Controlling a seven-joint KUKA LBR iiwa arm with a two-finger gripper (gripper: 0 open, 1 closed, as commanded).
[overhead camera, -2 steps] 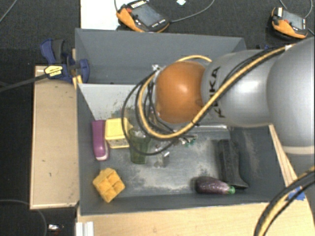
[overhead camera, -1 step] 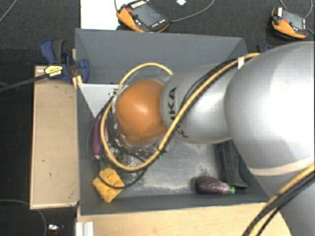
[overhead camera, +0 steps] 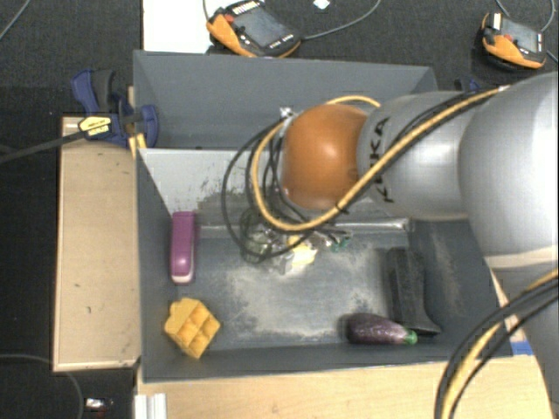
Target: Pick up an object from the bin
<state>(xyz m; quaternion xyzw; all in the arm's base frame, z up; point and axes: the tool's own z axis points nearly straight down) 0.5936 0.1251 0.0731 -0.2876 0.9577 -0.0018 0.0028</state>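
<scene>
Pale lump, whitish-yellow and of no clear shape, lay on the floor of the bin near its middle, close to the back wall. The gripper hung low over the floor just beside the lump's left edge. Whether they touched could not be told, nor whether the gripper was open or closed, since the orange cover on the wrist and loops of cable hid most of it. The arm reached in from the right, above the bin's far right part.

A purple bar lay lengthwise by the left wall, well apart from the gripper. A yellow block sat in the near left corner. An eggplant lay by the near wall, right of the middle, its green stem pointing right. A black pad lay along the right side, just beside the stem.
</scene>
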